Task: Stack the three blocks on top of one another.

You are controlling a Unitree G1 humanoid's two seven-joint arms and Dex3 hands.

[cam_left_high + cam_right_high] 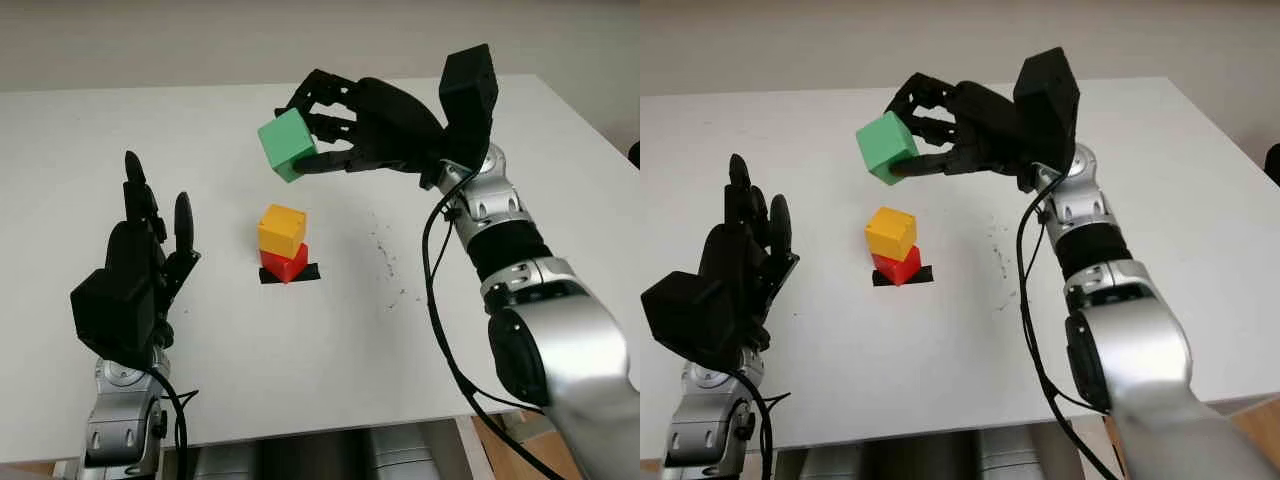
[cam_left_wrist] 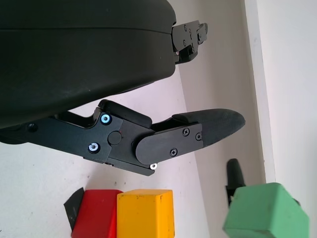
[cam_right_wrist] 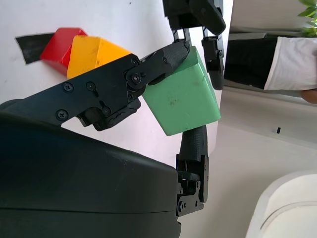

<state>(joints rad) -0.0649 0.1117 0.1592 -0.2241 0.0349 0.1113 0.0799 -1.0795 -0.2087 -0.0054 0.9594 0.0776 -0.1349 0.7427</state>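
White table carries yellow block stacked on red block over black tape mark; green block is gripped aloft by right hand, presumably for topping, while left hand is kept open nearby.

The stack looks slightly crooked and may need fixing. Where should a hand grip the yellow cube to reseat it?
Grip the yellow plastic cube by two opposite side faces, coming from above. It sits twisted on the red cube, and the left hand is open beside it.
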